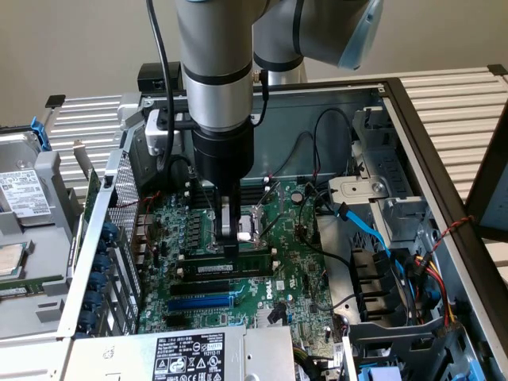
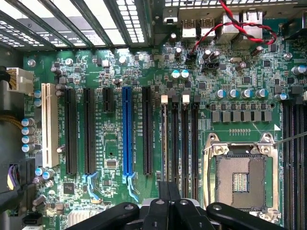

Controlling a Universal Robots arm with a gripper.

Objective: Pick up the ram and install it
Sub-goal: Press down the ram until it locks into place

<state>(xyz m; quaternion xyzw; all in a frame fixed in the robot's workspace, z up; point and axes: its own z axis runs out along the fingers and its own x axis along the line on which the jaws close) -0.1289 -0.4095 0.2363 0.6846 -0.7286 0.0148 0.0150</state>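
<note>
The ram [image 1: 238,264], a narrow green stick with a white label, stands on edge in a black memory slot of the motherboard [image 1: 298,262] inside the open computer case. In the wrist view the ram [image 2: 165,143] is a thin line seen from its upper edge, running straight toward my fingers. My gripper [image 1: 230,236] hangs straight down over the stick's middle, jaws shut, tips right at its upper edge. The wrist view has the gripper [image 2: 168,194] closed over that same slot. Whether the tips pinch the stick or only rest on it I cannot tell.
The CPU socket [image 2: 240,177] lies beside the memory slots, and a blue expansion slot [image 2: 127,129] and black slots lie on the other side. Blue and black cables [image 1: 373,234] and a drive cage [image 1: 397,206] crowd the exterior view's right. A power supply [image 1: 190,353] sits in front.
</note>
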